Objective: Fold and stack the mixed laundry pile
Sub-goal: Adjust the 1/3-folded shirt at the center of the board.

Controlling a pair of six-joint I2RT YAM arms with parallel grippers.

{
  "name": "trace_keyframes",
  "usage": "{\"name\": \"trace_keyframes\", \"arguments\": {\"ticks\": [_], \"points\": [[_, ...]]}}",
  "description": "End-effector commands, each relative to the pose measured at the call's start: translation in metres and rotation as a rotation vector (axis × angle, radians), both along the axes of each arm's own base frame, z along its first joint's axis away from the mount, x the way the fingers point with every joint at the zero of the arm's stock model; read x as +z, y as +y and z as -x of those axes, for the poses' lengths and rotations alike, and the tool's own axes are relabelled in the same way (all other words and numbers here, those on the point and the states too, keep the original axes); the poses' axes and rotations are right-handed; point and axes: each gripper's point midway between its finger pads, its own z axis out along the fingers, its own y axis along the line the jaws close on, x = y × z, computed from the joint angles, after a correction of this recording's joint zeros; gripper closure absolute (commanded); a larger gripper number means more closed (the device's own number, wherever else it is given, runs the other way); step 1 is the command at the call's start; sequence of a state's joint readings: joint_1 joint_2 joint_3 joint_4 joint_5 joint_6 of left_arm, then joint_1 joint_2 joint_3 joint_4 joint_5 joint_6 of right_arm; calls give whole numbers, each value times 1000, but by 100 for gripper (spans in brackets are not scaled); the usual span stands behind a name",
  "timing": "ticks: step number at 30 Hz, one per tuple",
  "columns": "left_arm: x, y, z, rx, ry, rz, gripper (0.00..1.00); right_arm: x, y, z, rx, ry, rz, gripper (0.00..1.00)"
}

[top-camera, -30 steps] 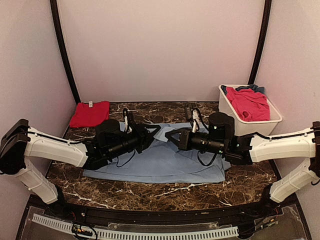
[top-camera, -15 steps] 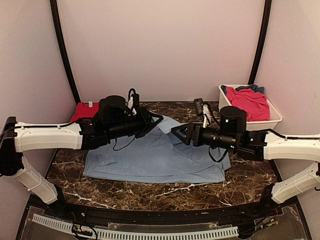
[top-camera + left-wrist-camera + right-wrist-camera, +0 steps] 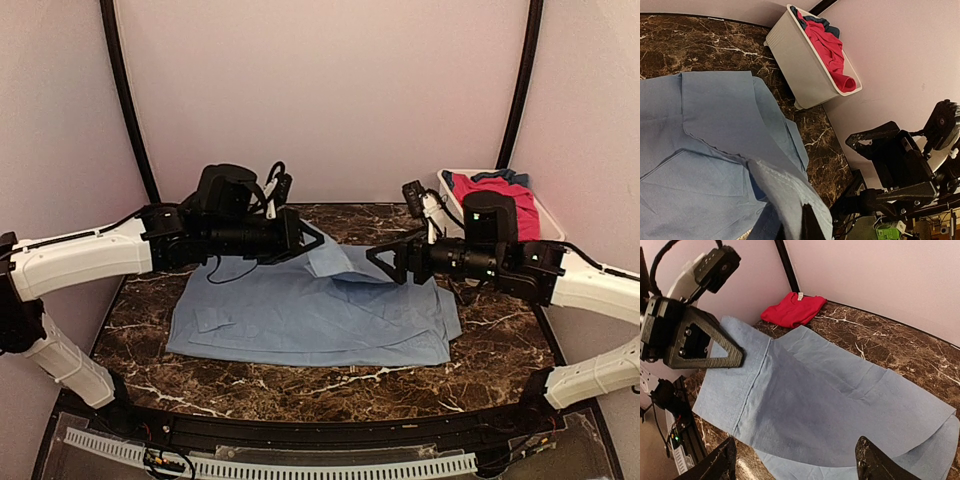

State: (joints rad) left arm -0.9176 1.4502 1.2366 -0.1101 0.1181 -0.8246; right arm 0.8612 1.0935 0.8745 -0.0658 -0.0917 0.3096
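Note:
A large light-blue shirt [image 3: 300,320] lies spread across the marble table. My left gripper [image 3: 316,240] is shut on the shirt's far edge [image 3: 790,195] and holds that flap up off the table. My right gripper [image 3: 383,262] hovers over the shirt's right part with its jaws wide open and nothing between them; in the right wrist view the right gripper [image 3: 797,465] has the raised flap right before its open fingers. A folded red garment [image 3: 792,309] lies at the back left. More red and dark-blue pieces [image 3: 492,195] sit in the tub.
A white plastic tub [image 3: 800,70] stands at the back right corner, close behind my right arm. Pale walls close in the table on three sides. Bare marble [image 3: 300,385] shows along the near edge in front of the shirt.
My left gripper closed on the shirt's far edge and rose, lifting the flap. My right gripper opened, let go of the cloth and pulled up and to the right.

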Motion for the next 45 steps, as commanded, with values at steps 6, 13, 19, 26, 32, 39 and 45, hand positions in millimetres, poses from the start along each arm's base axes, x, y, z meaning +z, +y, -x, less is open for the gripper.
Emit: {"name": "trace_keyframes", "arguments": {"ticks": [6, 13, 19, 26, 32, 39, 45], "points": [[21, -1, -14, -45, 10, 57, 100, -1, 16, 17, 143, -250, 155, 19], [22, -7, -19, -67, 33, 65, 100, -12, 45, 3, 168, -281, 275, 20], [25, -10, -19, -86, 31, 61, 100, -7, 50, -27, 57, -333, 338, 30], [23, 0, -24, -53, -16, 26, 96, 7, 55, -43, 19, -366, 356, 100], [18, 80, -74, 130, 2, -79, 33, 19, 31, -58, -59, -347, 327, 100], [-31, 196, -172, 354, 18, -327, 24, 27, 9, -61, -87, -307, 262, 100], [-91, 240, -231, 288, 6, -758, 26, 44, -4, -58, -91, -300, 211, 100]]}}
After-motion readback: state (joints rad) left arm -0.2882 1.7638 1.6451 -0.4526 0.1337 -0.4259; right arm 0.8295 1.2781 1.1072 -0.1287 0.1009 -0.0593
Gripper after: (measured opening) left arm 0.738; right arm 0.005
